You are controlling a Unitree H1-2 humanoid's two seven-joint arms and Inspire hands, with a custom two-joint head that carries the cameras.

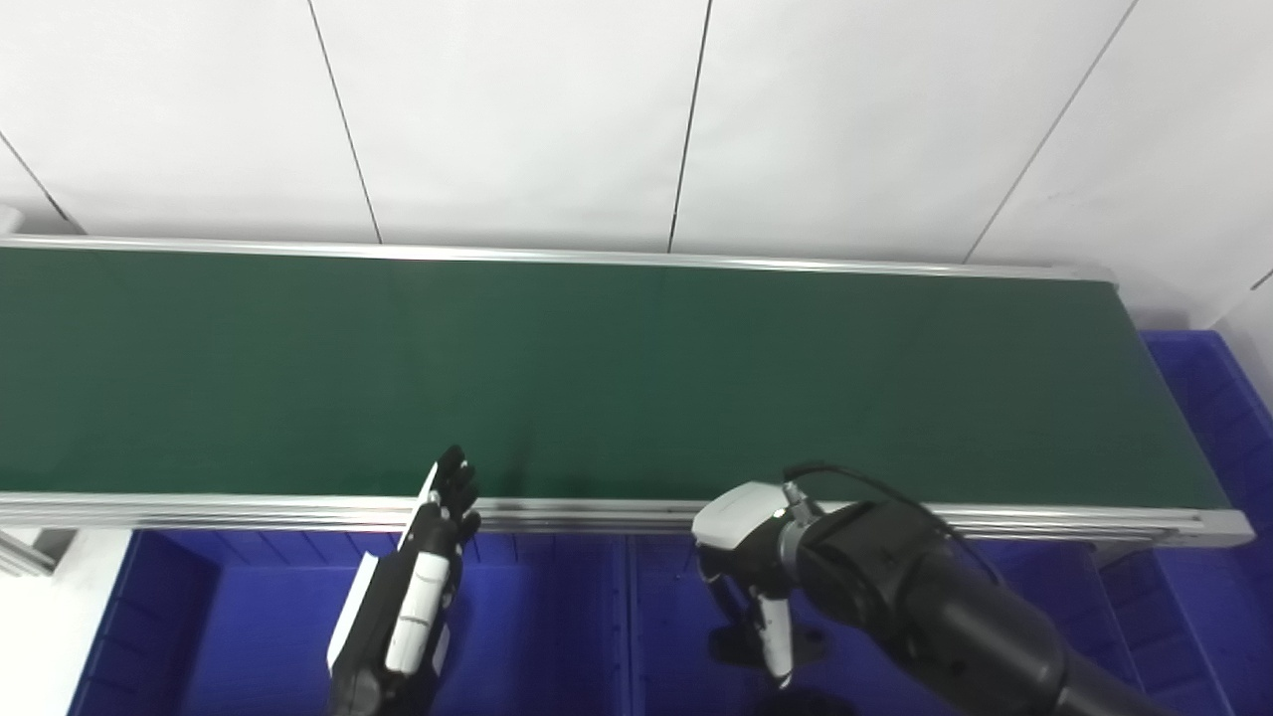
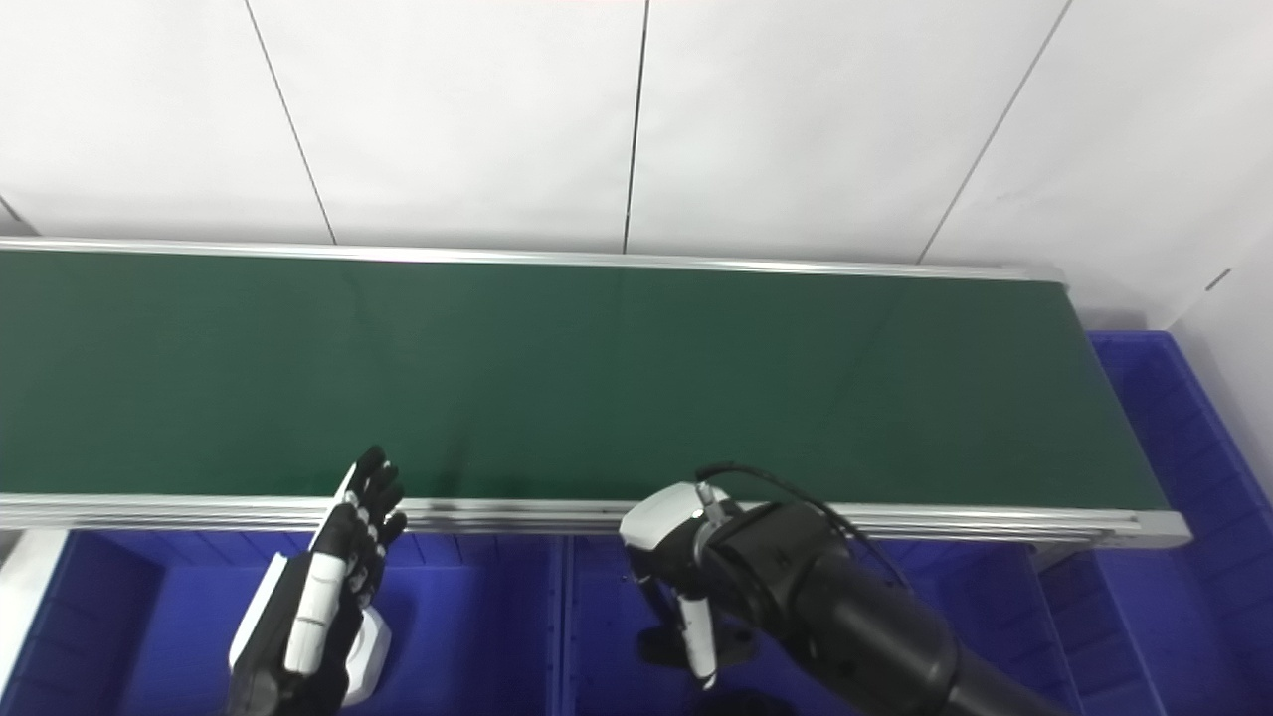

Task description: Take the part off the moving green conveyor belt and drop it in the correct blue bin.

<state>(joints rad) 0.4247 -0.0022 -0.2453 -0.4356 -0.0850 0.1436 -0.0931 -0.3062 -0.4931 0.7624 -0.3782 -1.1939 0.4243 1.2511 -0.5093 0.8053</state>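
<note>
Both hands hang over the blue bins [image 1: 557,636], the right hand [image 1: 756,577] pointing its fingers down into one with a dark shape, perhaps the part [image 1: 741,646], below; whether it pinches anything I cannot tell, the left hand [image 1: 418,587] has straight, empty fingers, and the belt [image 1: 597,368] is bare, so the drop looks nearly done.

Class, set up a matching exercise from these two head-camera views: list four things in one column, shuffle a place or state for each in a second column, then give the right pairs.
Column A
1. conveyor belt
2. left hand
3. right hand
4. wall

Column B
a. white panels behind the belt
b. fingers pointing down into a blue bin
c. green, with no part on it
d. fingers stretched toward the belt's near rail

Pairs: 1-c, 2-d, 3-b, 4-a
</note>
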